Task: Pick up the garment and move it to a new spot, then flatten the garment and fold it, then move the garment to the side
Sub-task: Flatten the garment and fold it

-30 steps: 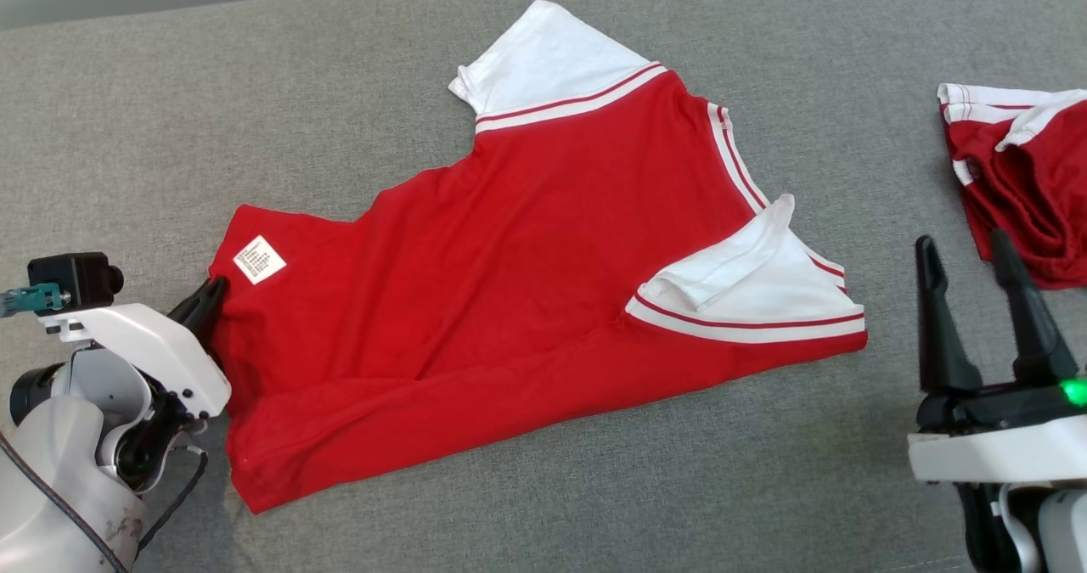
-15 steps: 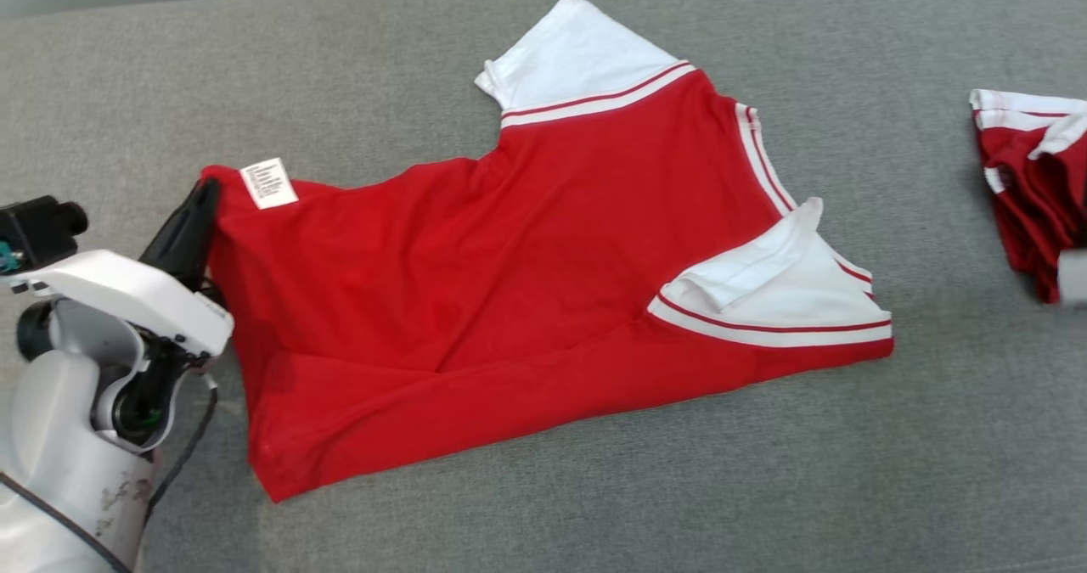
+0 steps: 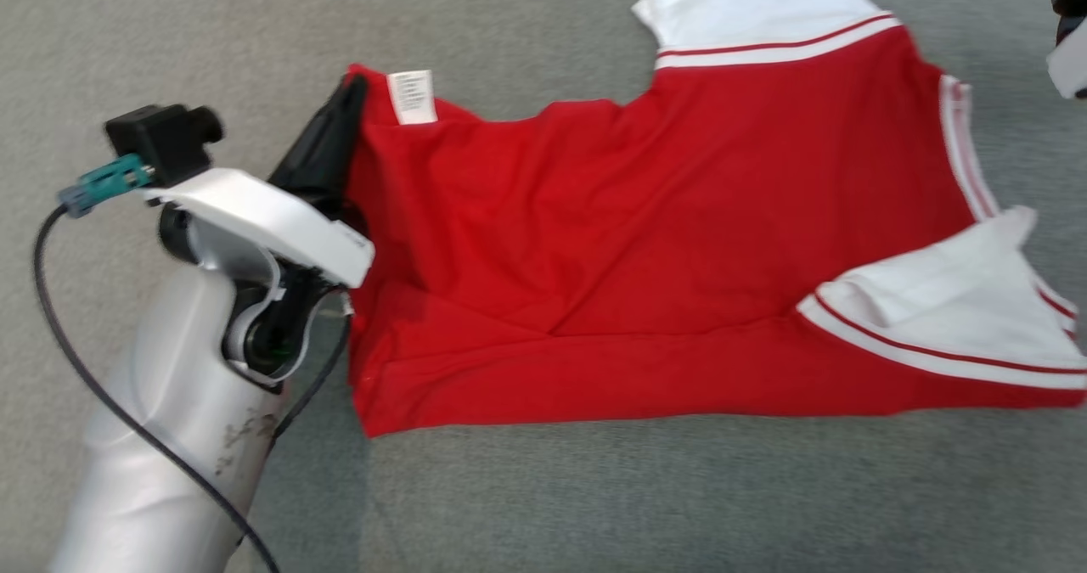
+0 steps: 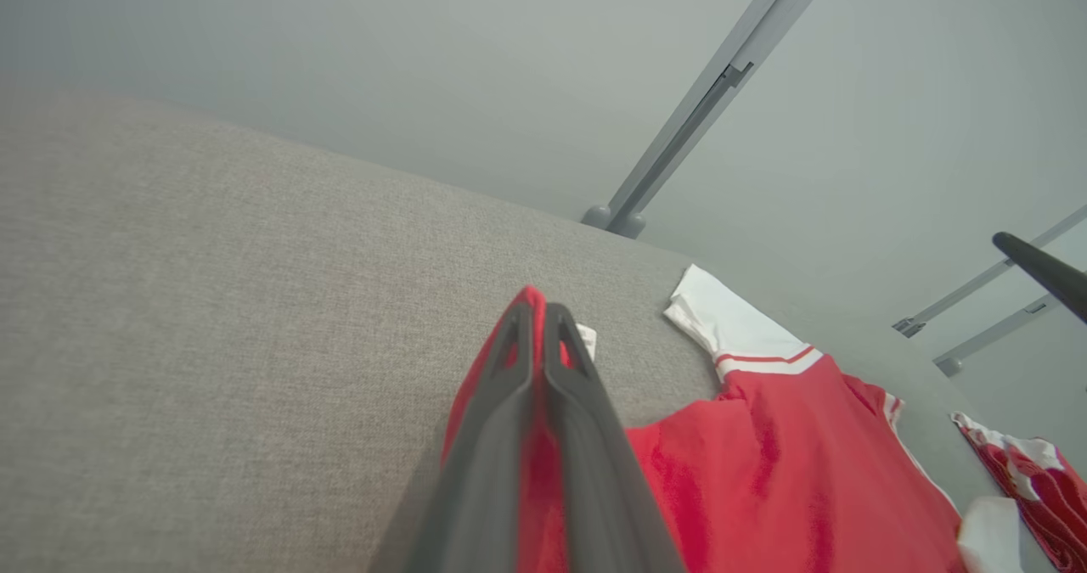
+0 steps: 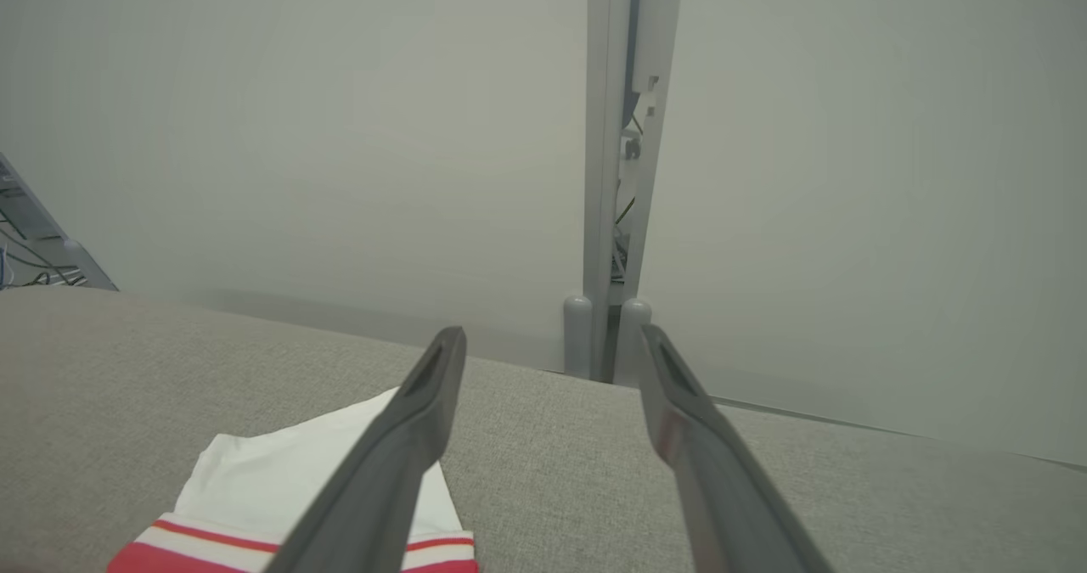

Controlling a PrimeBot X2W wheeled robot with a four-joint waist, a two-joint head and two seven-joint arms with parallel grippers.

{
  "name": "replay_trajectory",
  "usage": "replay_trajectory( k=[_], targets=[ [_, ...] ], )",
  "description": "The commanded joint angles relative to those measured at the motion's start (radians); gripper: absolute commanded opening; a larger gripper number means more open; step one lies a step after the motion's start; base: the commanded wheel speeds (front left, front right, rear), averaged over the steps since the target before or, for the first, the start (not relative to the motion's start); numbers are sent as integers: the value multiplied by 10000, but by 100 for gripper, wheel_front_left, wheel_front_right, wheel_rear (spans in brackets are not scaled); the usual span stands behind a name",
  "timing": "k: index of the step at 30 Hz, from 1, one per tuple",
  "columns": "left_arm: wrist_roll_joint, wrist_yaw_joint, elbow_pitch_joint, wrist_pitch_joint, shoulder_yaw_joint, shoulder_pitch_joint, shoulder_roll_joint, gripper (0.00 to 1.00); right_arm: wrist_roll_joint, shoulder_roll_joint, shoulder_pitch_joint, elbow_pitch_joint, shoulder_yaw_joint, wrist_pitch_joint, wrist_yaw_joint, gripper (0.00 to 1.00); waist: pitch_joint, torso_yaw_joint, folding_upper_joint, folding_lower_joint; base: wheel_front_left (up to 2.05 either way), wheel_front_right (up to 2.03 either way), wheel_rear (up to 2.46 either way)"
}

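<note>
The garment (image 3: 662, 233) is a red T-shirt with white sleeves, spread on a grey fabric surface (image 3: 594, 497). My left gripper (image 3: 346, 102) is shut on its hem corner, right beside the white label (image 3: 412, 96). The left wrist view shows red cloth (image 4: 781, 463) pinched between the closed fingers (image 4: 537, 310). My right gripper (image 5: 552, 339) is open and holds nothing; it is on the move, off to the right of the far white sleeve (image 5: 280, 471). One of its dark fingers (image 4: 1040, 272) shows at the right of the left wrist view.
A second red and white garment (image 4: 1032, 471) lies crumpled further right on the surface. A grey partition wall with upright posts (image 5: 607, 216) stands just past the far edge. The left arm's black cable (image 3: 102, 386) loops beside its forearm.
The left gripper has drawn the labelled hem corner away from me, pulling that side of the shirt straighter. The right gripper left the lower right for the far sleeve. The head camera shifted.
</note>
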Motion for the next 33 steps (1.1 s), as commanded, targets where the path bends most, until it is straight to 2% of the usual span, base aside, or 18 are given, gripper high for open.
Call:
replay_trajectory(
  k=[1, 10, 18, 19, 21, 27, 33],
  targets=[
    [66, -4, -42, -58, -142, -293, -60, 0, 89, -108, -299, 260, 190, 101, 0, 100, 637, 811, 0, 0, 0, 0, 0],
    [-84, -7, -55, -447, -1808, -1109, -690, 0, 541, -244, -2185, 2711, 2249, 1177, -1, 100, 1453, 2195, 0, 0, 0, 0, 0],
    [-458, -6, 270, -984, -2821, -1530, -729, 0, 797, -136, -2811, 4530, 3175, 1899, -1, 100, 1630, 2617, 0, 0, 0, 0, 0],
    [-519, -6, 307, -1057, -2903, -1569, -705, 0, 928, -115, -2854, 4704, 3184, 1978, -1, 77, 1632, 2628, 0, 0, 0, 0, 0],
    [-658, -7, 353, -1212, -3006, -1635, -630, 0, 1061, -89, -2931, 4885, 3324, 2125, -1, 0, 1623, 2616, 0, 0, 0, 0, 0],
    [-1010, -7, 407, -1675, -2860, -1692, -275, 0, 1854, -169, -3331, 4496, 3106, 1244, -8, 0, 1541, 2303, 0, 0, 0, 0, 0],
    [-1461, -7, 251, -1976, -2429, -1504, 391, 0, 2898, -642, -3063, 3276, 2825, -155, -1, 0, 1196, 1677, 0, 0, 0, 0, 0]
  ],
)
